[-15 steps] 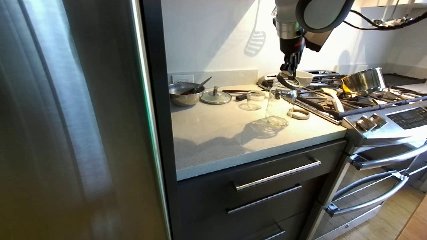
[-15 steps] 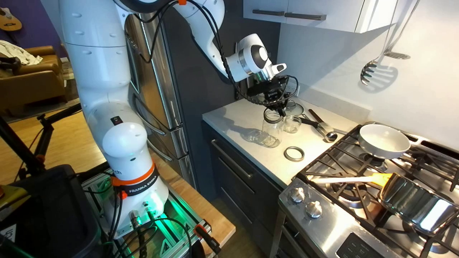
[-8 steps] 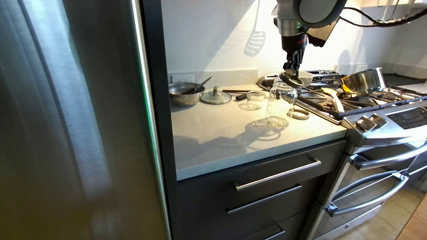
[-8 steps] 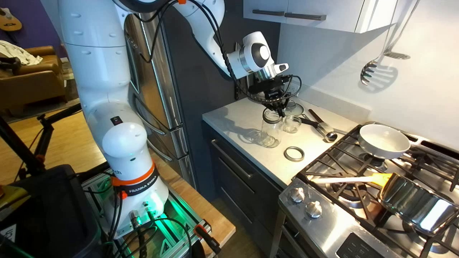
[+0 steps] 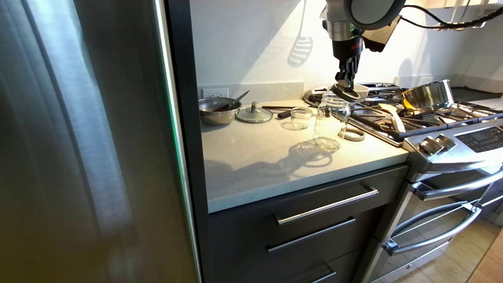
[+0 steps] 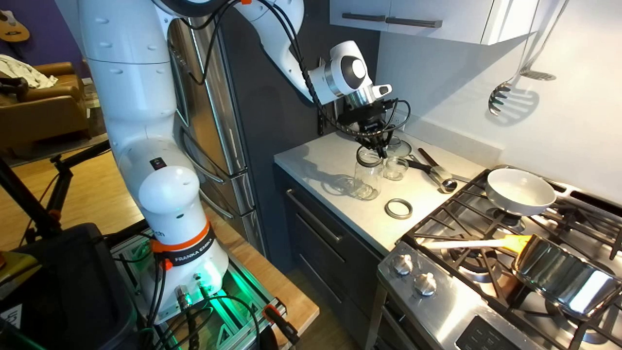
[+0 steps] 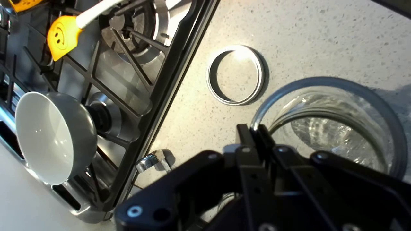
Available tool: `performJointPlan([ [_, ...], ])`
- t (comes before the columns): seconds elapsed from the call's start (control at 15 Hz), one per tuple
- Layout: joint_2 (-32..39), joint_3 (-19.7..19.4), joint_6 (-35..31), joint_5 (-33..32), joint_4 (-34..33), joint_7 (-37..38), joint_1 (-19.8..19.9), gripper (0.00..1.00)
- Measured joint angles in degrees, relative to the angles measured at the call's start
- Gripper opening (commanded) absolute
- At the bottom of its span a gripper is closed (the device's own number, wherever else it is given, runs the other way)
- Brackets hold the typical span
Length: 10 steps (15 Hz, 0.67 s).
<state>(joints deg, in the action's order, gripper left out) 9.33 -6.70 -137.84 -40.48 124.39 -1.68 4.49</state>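
Observation:
My gripper (image 7: pixel 253 129) is shut on the edge of a grey metal ring (image 7: pixel 321 81), which hangs tilted from the fingertips. Under it on the counter stands a tall clear glass jar (image 5: pixel 330 124), upright, its open mouth seen through the ring in the wrist view. In both exterior views the held ring (image 6: pixel 362 161) is close above the jar's mouth; whether they touch I cannot tell. A second metal ring (image 7: pixel 260 72) lies flat on the counter beside the jar, on the stove side. A smaller glass jar (image 6: pixel 396 169) stands behind the tall one.
The gas stove (image 6: pixel 461 291) adjoins the counter, bearing a white bowl (image 6: pixel 520 192), a tilted steel pot (image 5: pixel 430 96) and a yellow-headed spatula (image 7: pixel 62 37). Behind the jars lie a glass lid (image 5: pixel 255 114), a steel bowl (image 5: pixel 217 118) and spoons. A fridge (image 5: pixel 98 157) stands alongside.
The gripper and its ring have shifted slightly right and up off the tall jar's mouth in an exterior view. The ring's shadow now shows separately on the counter.

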Motion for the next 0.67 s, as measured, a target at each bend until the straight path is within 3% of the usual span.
performJointPlan([
  [0.33,0.4,0.1,0.7,1.4,-1.0,-0.7,0.0,0.02],
  [0.67,2.5,0.9,7.3,4.2,-6.2,-3.3,-0.4,0.02],
])
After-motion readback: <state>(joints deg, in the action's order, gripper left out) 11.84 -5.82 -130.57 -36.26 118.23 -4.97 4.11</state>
